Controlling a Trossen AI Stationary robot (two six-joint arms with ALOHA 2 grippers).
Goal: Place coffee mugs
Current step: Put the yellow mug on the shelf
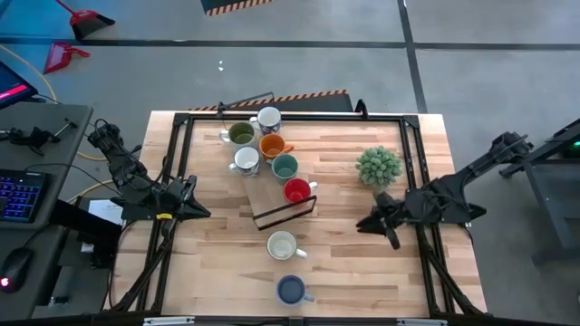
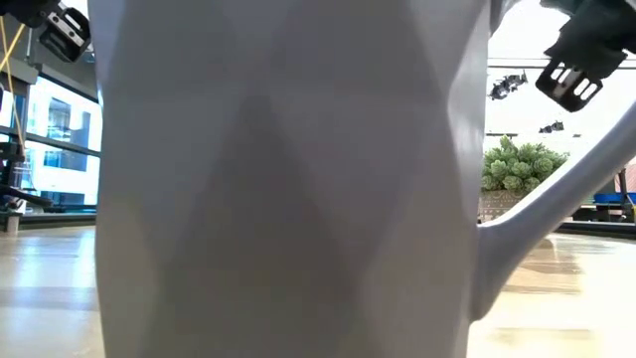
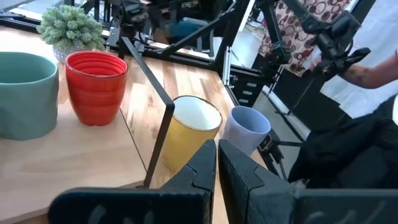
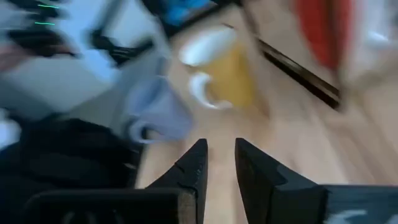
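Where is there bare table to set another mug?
Bare wood runs between the blue mug and the plant, and left of the cream mug. The cluster around the orange mug by the black rack is crowded.

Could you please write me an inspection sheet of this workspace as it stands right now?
Surface: wooden table, black frame around its edge.
Job's things: eight mugs in the high view; six clustered at the far middle, among them the red mug; the cream mug and blue mug stand apart nearer the front.
Clutter: potted plant; black wire rack beside the red mug.
Grippers: left gripper shut, empty, at the left edge; right gripper holds nothing, below the plant.
Cables: yellow cable off the table's left.
Surroundings: desk with keyboard at left; red dustpan on the floor.
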